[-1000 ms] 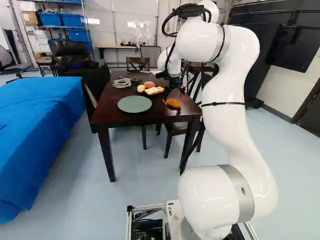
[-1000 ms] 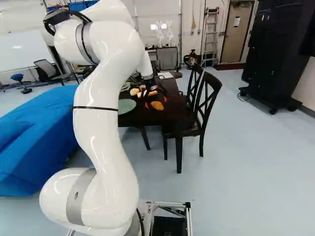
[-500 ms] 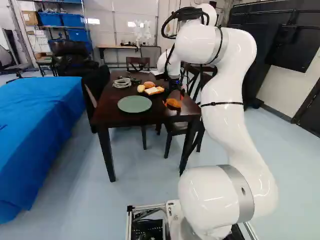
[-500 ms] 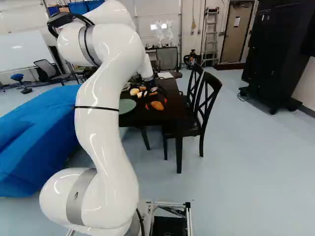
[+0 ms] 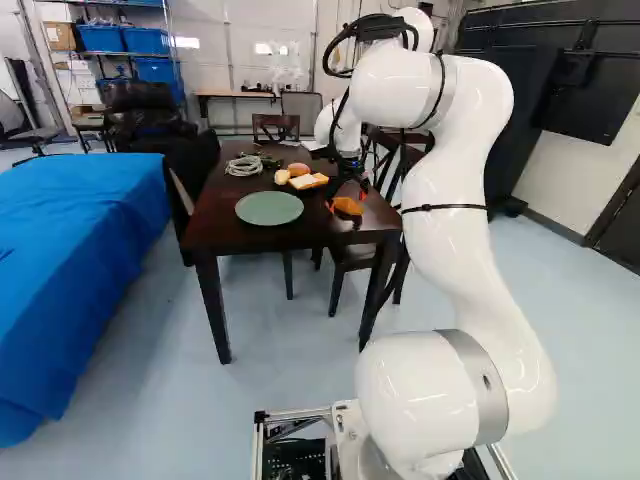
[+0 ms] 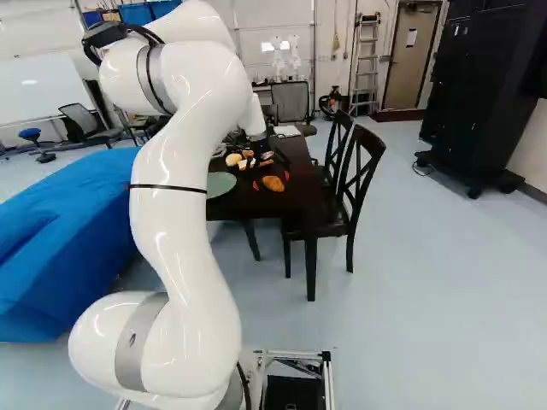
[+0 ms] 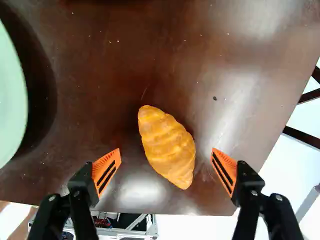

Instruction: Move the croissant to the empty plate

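Observation:
Near the corner of the dark table, my gripper (image 5: 347, 203) hangs low around the croissant (image 5: 348, 206) in the left base view. From the wrist, the gripper (image 7: 166, 170) stands open, one orange pad on each side of the croissant (image 7: 167, 146), with bare tabletop showing between each pad and it. The croissant lies on the table, its far end a little ahead of the fingertips. A pale green plate (image 5: 269, 208), with nothing on it, sits beside the croissant; its edge (image 7: 11, 95) shows in the wrist view.
Bread (image 5: 308, 181), small round foods (image 5: 282, 177) and a coiled cable (image 5: 244, 165) lie farther back on the table (image 5: 215, 225). Dark chairs (image 6: 359, 184) stand along one side of the table. A blue-covered surface (image 5: 75, 270) is at the left of the left base view.
My arm has shifted slightly and the gripper has come down lower over the croissant. The croissant, plate and base have not visibly moved.

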Controlling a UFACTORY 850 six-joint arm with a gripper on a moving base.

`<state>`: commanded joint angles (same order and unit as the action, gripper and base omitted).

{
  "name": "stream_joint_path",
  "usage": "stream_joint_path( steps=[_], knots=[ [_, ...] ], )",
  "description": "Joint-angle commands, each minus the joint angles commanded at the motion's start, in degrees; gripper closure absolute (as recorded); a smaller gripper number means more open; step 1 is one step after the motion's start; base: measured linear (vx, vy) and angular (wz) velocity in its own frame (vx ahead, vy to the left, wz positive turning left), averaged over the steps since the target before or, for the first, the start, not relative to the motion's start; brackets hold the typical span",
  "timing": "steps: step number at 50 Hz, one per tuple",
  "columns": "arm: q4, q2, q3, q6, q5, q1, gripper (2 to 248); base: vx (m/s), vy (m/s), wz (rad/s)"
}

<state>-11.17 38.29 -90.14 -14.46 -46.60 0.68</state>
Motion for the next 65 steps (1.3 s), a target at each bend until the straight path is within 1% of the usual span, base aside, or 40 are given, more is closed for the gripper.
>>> stream_joint_path(
  steps=[5,6,11,12,16,17,21,22,26,27,32,33,37,38,42,43,47,48,53,54,58,59,63,64,65],
  knots=[
    [0.0,0.0,0.0,0.0,0.0,0.0,9,0.000,0.000,0.000],
    [0.0,0.0,0.0,0.0,0.0,0.0,15,0.000,0.000,0.000],
    [0.0,0.0,0.0,0.0,0.0,0.0,15,0.000,0.000,0.000],
    [0.0,0.0,0.0,0.0,0.0,0.0,28,0.000,0.000,0.000],
    [0.0,0.0,0.0,0.0,0.0,0.0,28,0.000,0.000,0.000],
    [0.0,0.0,0.0,0.0,0.0,0.0,40,0.000,0.000,0.000],
    [0.0,0.0,0.0,0.0,0.0,0.0,40,0.000,0.000,0.000],
    [0.0,0.0,0.0,0.0,0.0,0.0,52,0.000,0.000,0.000],
    [0.0,0.0,0.0,0.0,0.2,0.0,52,0.000,0.000,0.000],
    [0.0,0.0,0.0,0.0,0.3,0.0,64,0.000,0.000,0.000],
    [0.0,0.0,0.0,0.0,0.7,0.0,64,0.000,0.000,0.000],
    [0.0,0.0,0.0,0.0,0.8,0.0,74,0.000,0.000,0.000],
    [0.0,0.0,0.0,0.0,1.1,0.0,74,0.000,0.000,0.000],
    [0.0,0.0,0.0,0.0,1.1,0.0,82,0.000,0.000,0.000],
    [0.0,0.0,0.0,0.0,1.2,0.0,82,0.000,0.000,0.000],
    [0.0,0.0,0.0,0.0,1.2,0.0,91,0.000,0.000,0.000],
    [0.0,0.0,0.0,0.0,1.2,0.0,91,0.000,0.000,0.000],
    [0.0,0.0,0.0,0.0,1.2,0.0,101,0.000,0.000,0.000],
    [0.0,0.0,0.0,0.0,1.2,0.0,101,0.000,0.000,0.000],
    [0.0,0.0,0.0,0.0,1.2,0.0,111,0.000,0.000,0.000],
    [0.0,0.0,0.0,0.0,1.2,0.0,111,0.000,0.000,0.000],
    [0.0,0.0,0.0,0.0,1.2,0.0,120,0.000,0.000,0.000],
    [0.0,0.0,0.0,0.0,1.2,0.0,120,0.000,0.000,0.000],
    [0.0,0.0,0.0,0.0,1.2,0.0,129,0.000,0.000,0.000],
    [0.0,0.0,0.0,0.0,1.2,0.0,129,0.000,0.000,0.000]
  ],
)
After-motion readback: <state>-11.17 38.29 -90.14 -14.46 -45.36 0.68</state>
